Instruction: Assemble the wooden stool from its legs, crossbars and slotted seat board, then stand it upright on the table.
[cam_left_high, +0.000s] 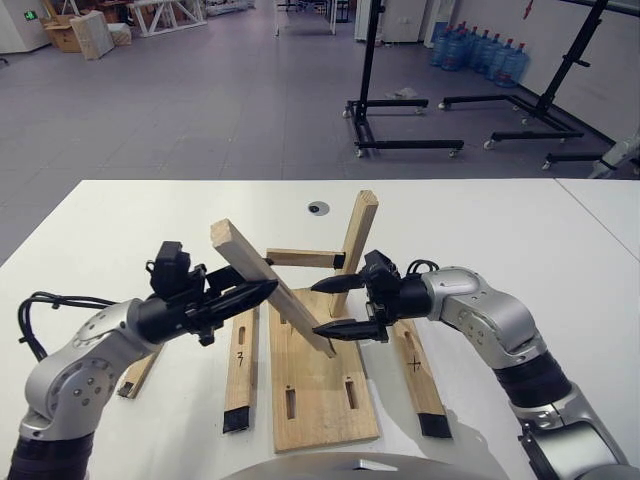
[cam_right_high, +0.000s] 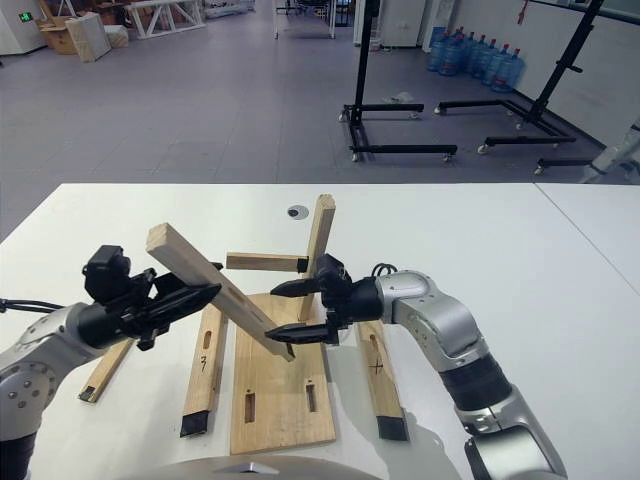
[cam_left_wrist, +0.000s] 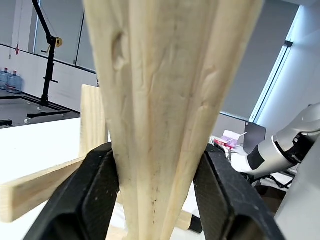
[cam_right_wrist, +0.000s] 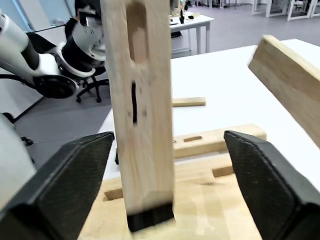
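The slotted seat board lies flat on the white table. My left gripper is shut on a wooden leg, which slants down over the board to its low end. In the left wrist view, black fingers clamp that leg. Another leg stands upright at the board's far end, and a crossbar sticks out of it sideways. My right gripper is open around the low end of the slanting leg, pads clear of the wood.
Two loose legs lie beside the board, one marked 7 to its left and one marked with a cross to its right. A short bar lies under my left arm. A small round hole is in the far tabletop.
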